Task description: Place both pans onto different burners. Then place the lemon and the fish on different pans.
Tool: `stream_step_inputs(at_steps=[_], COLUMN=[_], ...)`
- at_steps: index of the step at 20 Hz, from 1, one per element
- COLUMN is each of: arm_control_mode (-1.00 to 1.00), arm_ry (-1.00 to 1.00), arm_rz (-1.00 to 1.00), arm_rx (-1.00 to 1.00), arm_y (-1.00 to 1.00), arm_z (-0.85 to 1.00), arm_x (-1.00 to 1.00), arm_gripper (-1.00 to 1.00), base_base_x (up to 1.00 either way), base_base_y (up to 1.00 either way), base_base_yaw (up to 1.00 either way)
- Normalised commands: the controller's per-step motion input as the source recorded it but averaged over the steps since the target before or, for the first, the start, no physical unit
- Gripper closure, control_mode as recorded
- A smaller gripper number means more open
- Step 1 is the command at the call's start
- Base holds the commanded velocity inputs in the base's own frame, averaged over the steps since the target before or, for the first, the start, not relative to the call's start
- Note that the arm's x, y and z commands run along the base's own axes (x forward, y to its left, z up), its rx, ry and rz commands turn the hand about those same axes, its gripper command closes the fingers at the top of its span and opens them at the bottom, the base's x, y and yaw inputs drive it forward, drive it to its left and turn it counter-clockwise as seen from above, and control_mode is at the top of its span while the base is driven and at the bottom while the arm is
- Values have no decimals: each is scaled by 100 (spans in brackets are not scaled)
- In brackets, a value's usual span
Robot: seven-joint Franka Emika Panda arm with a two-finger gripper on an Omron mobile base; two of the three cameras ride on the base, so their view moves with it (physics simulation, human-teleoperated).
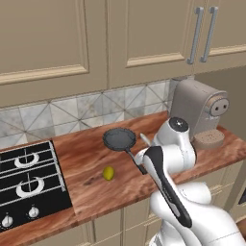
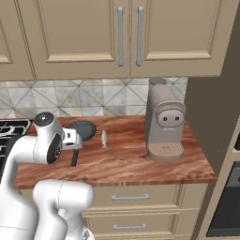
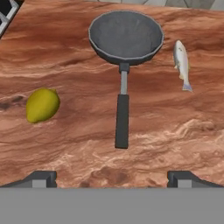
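Hovering gripper (image 3: 112,178), jaws wide, empty, above pan (image 3: 126,37) handle — thin handle may twist; lemon (image 3: 42,105) could roll.

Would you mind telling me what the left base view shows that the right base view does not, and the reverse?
Left base view alone: the lemon on the wooden counter, and two ring burners with the hob's knobs at the left. Right base view alone: the drawers below the counter and a dark oven front at the far right. Both share the grey-inside pan with its black handle, the beige coffee machine, the tiled backsplash, the upper cabinets and the robot's white arm.
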Motion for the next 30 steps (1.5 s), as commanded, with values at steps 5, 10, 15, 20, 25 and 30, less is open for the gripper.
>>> stream_step_inputs(at_steps=[5, 10, 15, 20, 25, 30], arm_control_mode=[-100, -100, -100, -100, -100, -100], arm_ry=[0, 0, 0, 0, 0, 1], arm_rz=[0, 0, 0, 0, 0, 0], arm_rx=[0, 0, 1, 1, 0, 0], arm_y=[0, 0, 0, 4, 0, 5], arm_z=[-20, -20, -13, -9, -20, -29], arm_x=[9, 13, 24, 26, 24, 27], arm_gripper=[-100, -100, -100, -100, -100, -100], base_base_x=[0, 0, 0, 0, 0, 0], base_base_y=[0, 0, 0, 0, 0, 0], base_base_yaw=[0, 0, 0, 0, 0, 0])
